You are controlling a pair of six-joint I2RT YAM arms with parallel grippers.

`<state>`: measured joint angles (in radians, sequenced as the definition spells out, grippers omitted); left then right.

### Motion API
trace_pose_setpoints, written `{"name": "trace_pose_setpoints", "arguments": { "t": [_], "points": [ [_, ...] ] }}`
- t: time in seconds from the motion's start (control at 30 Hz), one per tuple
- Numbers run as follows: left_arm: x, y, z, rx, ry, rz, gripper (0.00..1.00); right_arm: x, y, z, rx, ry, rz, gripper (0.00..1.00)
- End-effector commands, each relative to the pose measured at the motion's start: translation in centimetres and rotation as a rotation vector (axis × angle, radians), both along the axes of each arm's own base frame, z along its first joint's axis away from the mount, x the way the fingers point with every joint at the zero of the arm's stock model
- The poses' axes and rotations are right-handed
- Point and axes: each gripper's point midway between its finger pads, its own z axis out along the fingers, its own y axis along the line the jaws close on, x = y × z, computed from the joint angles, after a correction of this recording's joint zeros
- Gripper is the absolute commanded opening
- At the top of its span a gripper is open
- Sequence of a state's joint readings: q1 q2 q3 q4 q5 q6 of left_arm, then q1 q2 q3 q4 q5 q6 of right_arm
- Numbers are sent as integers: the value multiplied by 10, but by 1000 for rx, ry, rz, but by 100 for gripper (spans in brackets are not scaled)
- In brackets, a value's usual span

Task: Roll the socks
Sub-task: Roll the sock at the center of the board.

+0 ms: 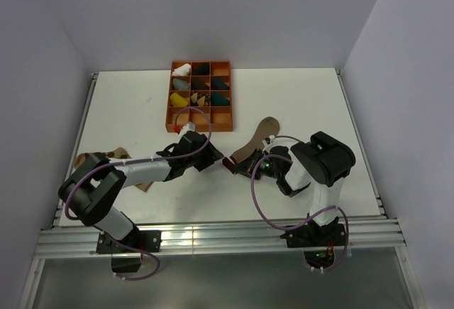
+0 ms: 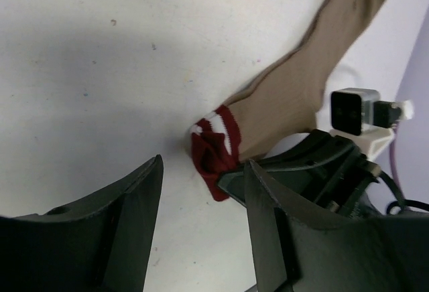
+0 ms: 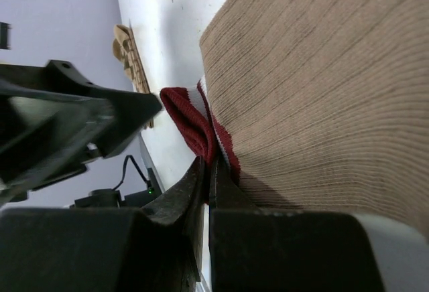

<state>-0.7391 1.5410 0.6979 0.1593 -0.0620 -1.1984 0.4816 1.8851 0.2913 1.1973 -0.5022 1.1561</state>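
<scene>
The plain tan sock (image 1: 261, 137) lies flat mid-table, with its dark red, white-striped cuff (image 2: 213, 146) bunched at the near-left end. My right gripper (image 3: 209, 163) is shut on a fold of that cuff (image 3: 191, 121), and tan ribbed fabric (image 3: 322, 84) fills the right wrist view. My left gripper (image 2: 201, 168) stands open just left of the cuff, over bare table, holding nothing. The argyle sock (image 1: 106, 157) lies at the left edge, partly hidden under my left arm, and it also shows in the right wrist view (image 3: 127, 47).
An orange compartment tray (image 1: 170, 103) with several rolled sock bundles stands at the back centre. Walls close in the table on three sides. My two grippers are nearly touching near the table's middle.
</scene>
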Motion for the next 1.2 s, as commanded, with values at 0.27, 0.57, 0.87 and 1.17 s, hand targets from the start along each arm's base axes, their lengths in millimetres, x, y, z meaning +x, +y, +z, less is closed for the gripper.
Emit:
{"name": "trace_pose_setpoints", "arguments": {
  "t": [0.27, 0.57, 0.87, 1.17],
  "points": [
    [14, -18, -11, -14, -1, 15, 47, 4, -1, 2, 7, 12, -1, 0],
    [17, -27, -18, -56, 16, 16, 32, 4, -2, 1, 8, 14, 2, 0],
    [13, -29, -4, -97, 10, 13, 29, 6, -3, 0, -11, 6, 3, 0],
    [11, -37, 3, -145, 1, -7, 32, 6, -3, 2, -10, -3, 5, 0]
  ]
}}
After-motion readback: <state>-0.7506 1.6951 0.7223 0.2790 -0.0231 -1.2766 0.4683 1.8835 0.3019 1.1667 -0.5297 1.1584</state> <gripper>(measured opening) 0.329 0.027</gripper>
